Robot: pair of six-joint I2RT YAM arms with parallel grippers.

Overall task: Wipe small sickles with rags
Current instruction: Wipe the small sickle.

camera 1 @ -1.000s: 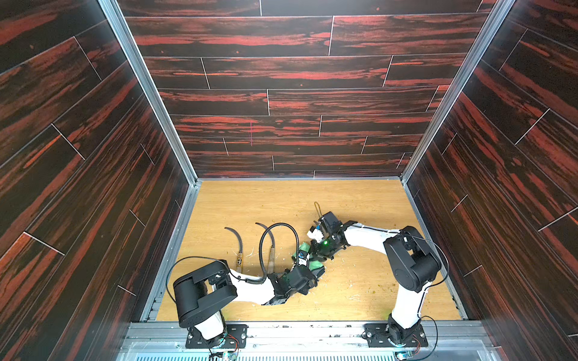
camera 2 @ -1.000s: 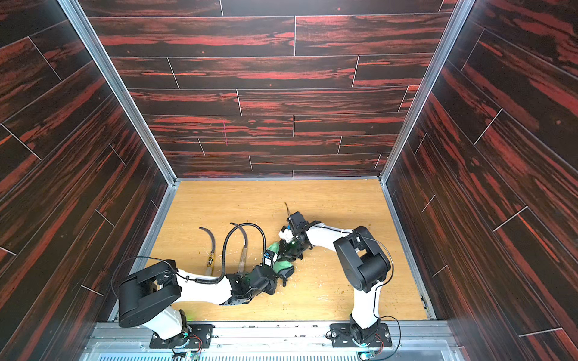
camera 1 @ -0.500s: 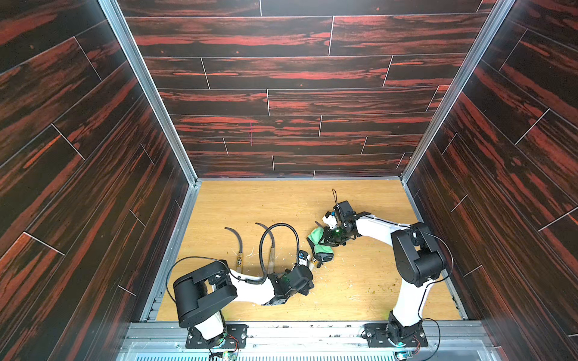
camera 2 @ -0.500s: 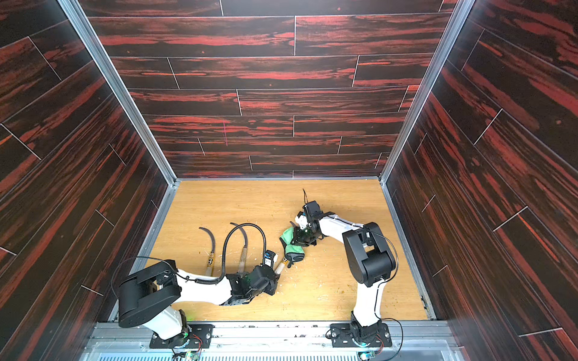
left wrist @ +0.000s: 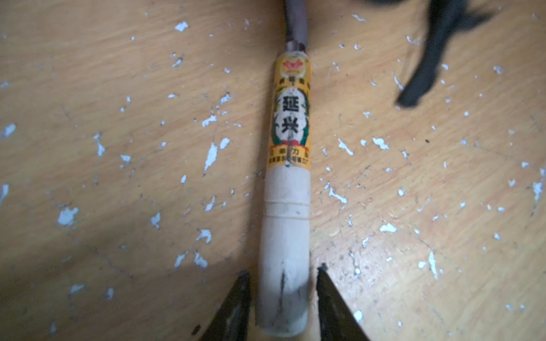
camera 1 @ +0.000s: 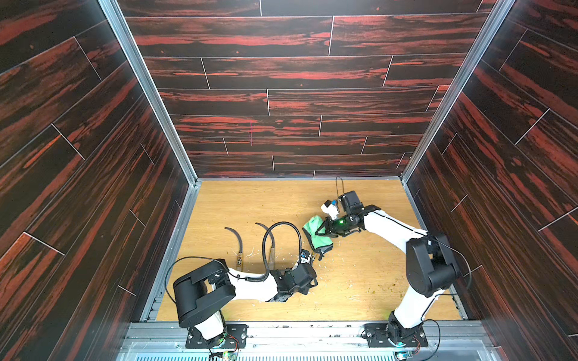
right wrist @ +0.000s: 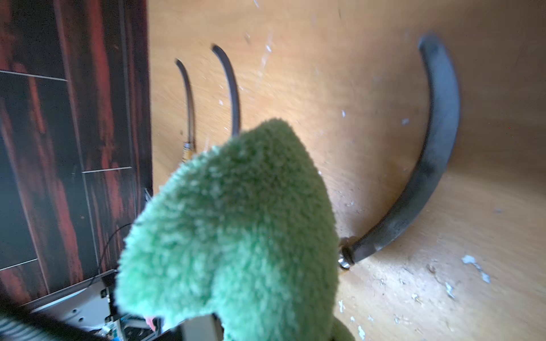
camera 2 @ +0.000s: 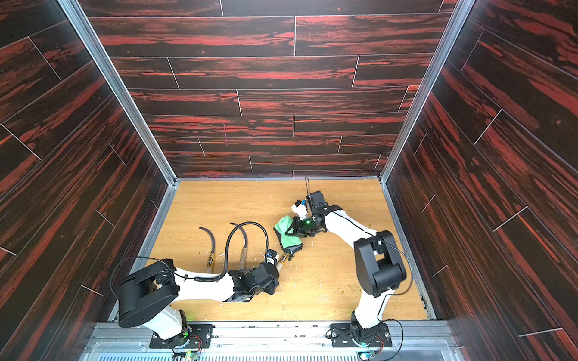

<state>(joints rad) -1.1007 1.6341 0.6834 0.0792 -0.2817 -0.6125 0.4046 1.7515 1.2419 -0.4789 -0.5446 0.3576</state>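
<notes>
One small sickle (left wrist: 291, 189) on the table (camera 1: 250, 203) being straddled at its handle end by the left gripper (left wrist: 283, 271), jaws being held apart, two other sickles (camera 1: 236, 240) (camera 1: 272, 257) lying side by side beyond, green rag (camera 1: 316, 236) being pinched farther back by the closed right gripper (camera 1: 323, 229).

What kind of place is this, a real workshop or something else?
Likely an enclosed robot test booth, not a workshop: two arms bolted to a metal rail, wood-pattern panels walling a small wooden tabletop, staged sickles.
</notes>
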